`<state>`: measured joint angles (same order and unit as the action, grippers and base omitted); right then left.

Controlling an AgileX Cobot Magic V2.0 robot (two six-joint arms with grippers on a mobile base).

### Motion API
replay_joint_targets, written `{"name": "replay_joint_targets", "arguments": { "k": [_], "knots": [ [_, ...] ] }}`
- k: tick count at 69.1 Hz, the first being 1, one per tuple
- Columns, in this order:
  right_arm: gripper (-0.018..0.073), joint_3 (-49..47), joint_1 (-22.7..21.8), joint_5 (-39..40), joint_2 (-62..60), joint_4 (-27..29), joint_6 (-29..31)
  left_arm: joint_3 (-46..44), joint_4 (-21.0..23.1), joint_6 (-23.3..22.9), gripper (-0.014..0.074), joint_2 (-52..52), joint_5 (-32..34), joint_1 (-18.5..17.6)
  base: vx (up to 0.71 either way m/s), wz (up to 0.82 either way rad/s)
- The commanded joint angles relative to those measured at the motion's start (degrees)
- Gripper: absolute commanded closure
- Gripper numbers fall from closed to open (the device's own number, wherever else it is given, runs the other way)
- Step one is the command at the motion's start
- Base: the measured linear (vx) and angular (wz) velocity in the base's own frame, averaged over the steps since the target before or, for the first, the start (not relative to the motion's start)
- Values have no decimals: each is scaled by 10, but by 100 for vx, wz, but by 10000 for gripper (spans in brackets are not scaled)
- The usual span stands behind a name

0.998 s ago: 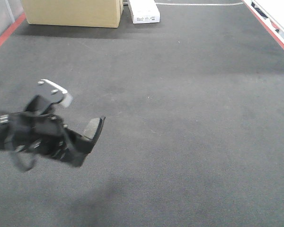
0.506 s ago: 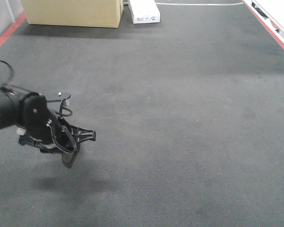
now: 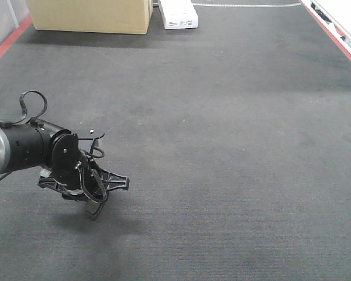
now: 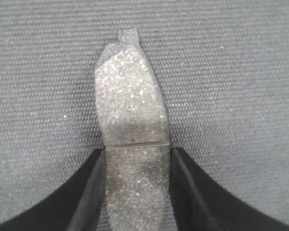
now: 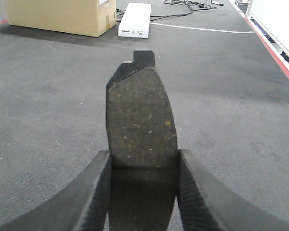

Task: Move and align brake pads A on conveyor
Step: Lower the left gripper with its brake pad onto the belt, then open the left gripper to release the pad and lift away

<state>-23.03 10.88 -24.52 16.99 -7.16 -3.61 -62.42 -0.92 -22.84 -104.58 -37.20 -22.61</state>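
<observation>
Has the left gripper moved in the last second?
Yes. In the front view the left gripper has dropped lower in the picture, away from the cardboard box at the far end, and now points down at the belt.

You get soft, even light across the conveyor point(image 3: 234, 152) — only a faint shadow under the left gripper point(image 3: 108, 198). The left brake pad point(image 4: 130, 110) is sharp and glinting, the right brake pad point(image 5: 142, 115) darker.

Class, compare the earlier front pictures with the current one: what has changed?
The left claw has swung to point downward and come lower toward the belt, gripping a brake pad. The belt, cardboard box and white box stayed put.
</observation>
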Motion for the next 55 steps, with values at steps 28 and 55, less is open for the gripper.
{"name": "replay_joint_targets", "arguments": {
  "k": [28,55],
  "knots": [
    [564,-16,-1,56,4,-5,4,-1,-11,0,103,110,21,-9,0,0],
    [564,-16,-1,56,4,-5,4,194,-63,6,269,395,104,-26,0,0]
  ]
}}
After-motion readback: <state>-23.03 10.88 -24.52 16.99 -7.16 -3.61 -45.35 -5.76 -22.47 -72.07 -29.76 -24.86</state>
